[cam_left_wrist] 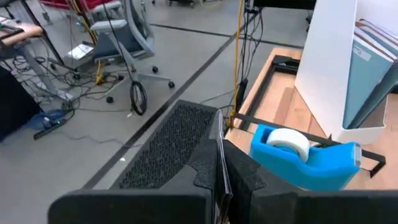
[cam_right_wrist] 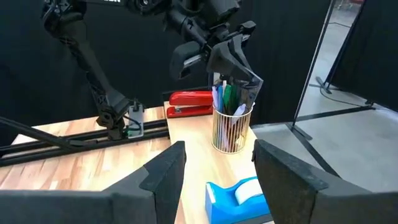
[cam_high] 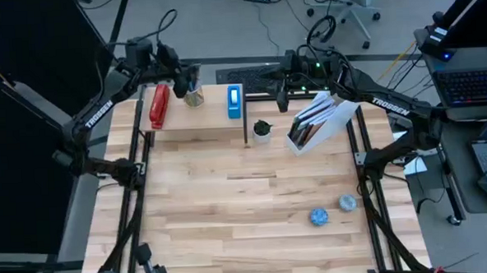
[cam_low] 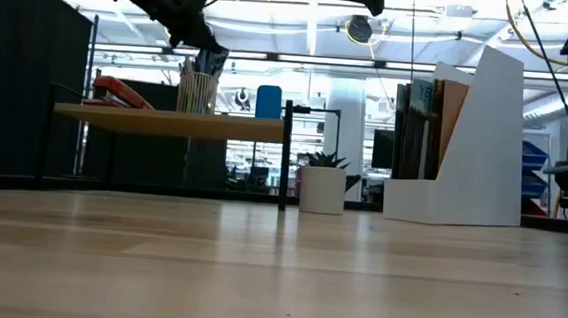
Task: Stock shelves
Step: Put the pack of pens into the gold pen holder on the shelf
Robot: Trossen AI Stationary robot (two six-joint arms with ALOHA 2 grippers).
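Observation:
The low wood shelf point(cam_high: 202, 122) carries a red stapler point(cam_high: 158, 106), a wire pen cup point(cam_right_wrist: 232, 127) and a blue tape dispenser point(cam_high: 235, 101). My left gripper point(cam_right_wrist: 241, 70) hangs right over the cup point(cam_high: 194, 97), shut on a thin grey strip. The white file holder point(cam_high: 324, 123), with folders in it, stands on the table right of the shelf. A small potted plant point(cam_high: 262, 130) stands between them. My right gripper point(cam_right_wrist: 214, 180) is open, in the air by the shelf's right end, to the right of the tape dispenser point(cam_right_wrist: 239, 196). My left gripper pinches a thin grey strip point(cam_left_wrist: 219, 146) edge-on between its two fingers. The fingers point(cam_low: 209, 56) come from above, slanting down toward the cup's mouth. The strip's lower end point(cam_right_wrist: 250, 79) reaches among the pens in the cup; what the strip is cannot be told.
Two small blue balls point(cam_high: 319, 217) point(cam_high: 348, 202) lie on the table near its right front. The black table frame rails point(cam_high: 138, 170) run along both sides. The wide wood middle of the table point(cam_high: 246, 202) holds nothing else.

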